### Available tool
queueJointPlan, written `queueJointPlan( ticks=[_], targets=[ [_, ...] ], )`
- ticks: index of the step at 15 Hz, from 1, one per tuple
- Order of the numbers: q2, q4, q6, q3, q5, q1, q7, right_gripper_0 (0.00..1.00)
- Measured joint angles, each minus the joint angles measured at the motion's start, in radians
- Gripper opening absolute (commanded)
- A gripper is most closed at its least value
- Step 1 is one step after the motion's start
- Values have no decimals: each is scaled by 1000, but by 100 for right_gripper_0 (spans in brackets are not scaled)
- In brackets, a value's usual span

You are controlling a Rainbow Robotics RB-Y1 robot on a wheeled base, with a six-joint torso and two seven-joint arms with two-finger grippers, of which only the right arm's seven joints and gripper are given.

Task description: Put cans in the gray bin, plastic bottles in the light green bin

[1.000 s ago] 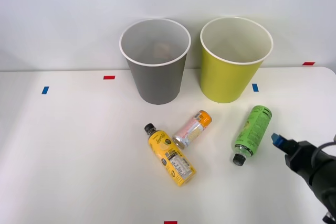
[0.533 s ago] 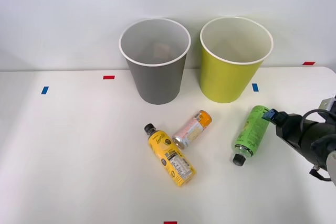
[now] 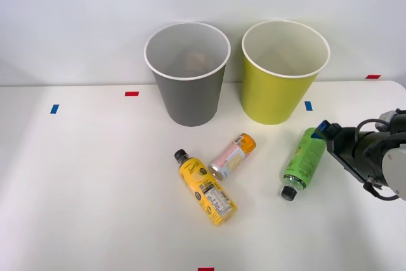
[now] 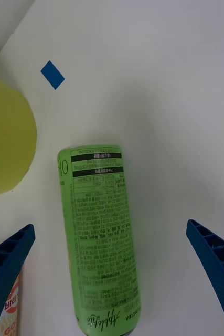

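A green bottle lies on the white table, black cap toward me. My right gripper hovers at its far end, open, with the blue fingers spread to either side of the bottle and not touching it. The pink and silver can with an orange end lies left of it. A yellow bottle with a black cap lies in front of the can. The gray bin and the light green bin stand upright behind them.
Small blue tape marks and red tape marks dot the table. A white wall rises behind the bins. Something pale lies inside the gray bin.
My right arm has moved from the near right corner up and left, bringing the gripper to the far end of the green bottle. The bottles and can have not moved.
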Motion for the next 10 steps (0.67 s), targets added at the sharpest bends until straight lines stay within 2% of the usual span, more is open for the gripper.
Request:
queueJointPlan(
  ticks=[5,10],
  targets=[
    [4,76,-4,34,55,-38,5,100],
    [72,217,-47,50,151,-123,6,100]
  ],
)
